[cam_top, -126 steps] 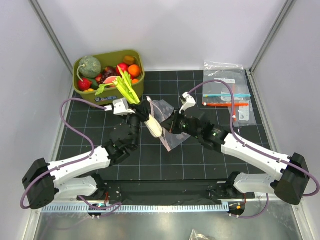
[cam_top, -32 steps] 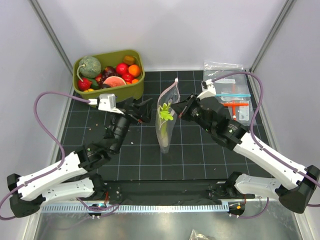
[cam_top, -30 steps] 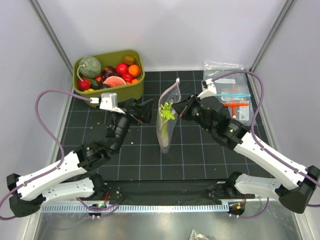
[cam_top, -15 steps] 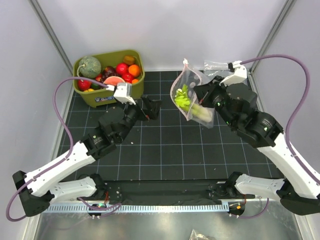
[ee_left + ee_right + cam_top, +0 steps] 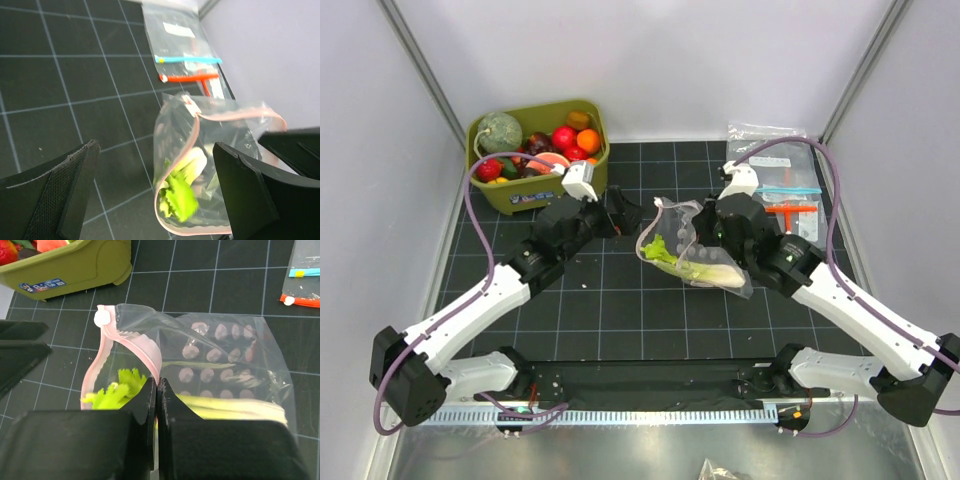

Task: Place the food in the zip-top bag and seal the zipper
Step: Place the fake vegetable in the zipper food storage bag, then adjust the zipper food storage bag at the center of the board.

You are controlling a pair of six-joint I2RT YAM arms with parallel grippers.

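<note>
Pinkish zipper [image 5: 131,346] of the zip-top bag [image 5: 705,238] is being pinched by the closed right gripper [image 5: 157,390] over the mat [image 5: 620,320], leek [image 5: 692,264] inside. The empty, wide-open left gripper [image 5: 155,147] is being held at the mouth, where sealing is probably needed next.

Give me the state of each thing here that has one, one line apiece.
zip-top bag: mouth open, held by its rim.
zipper: unsealed.
leek: inside the bag.
left gripper: open, empty.
right gripper: shut on the zip-top bag's rim.
bin: holding other food.
</note>
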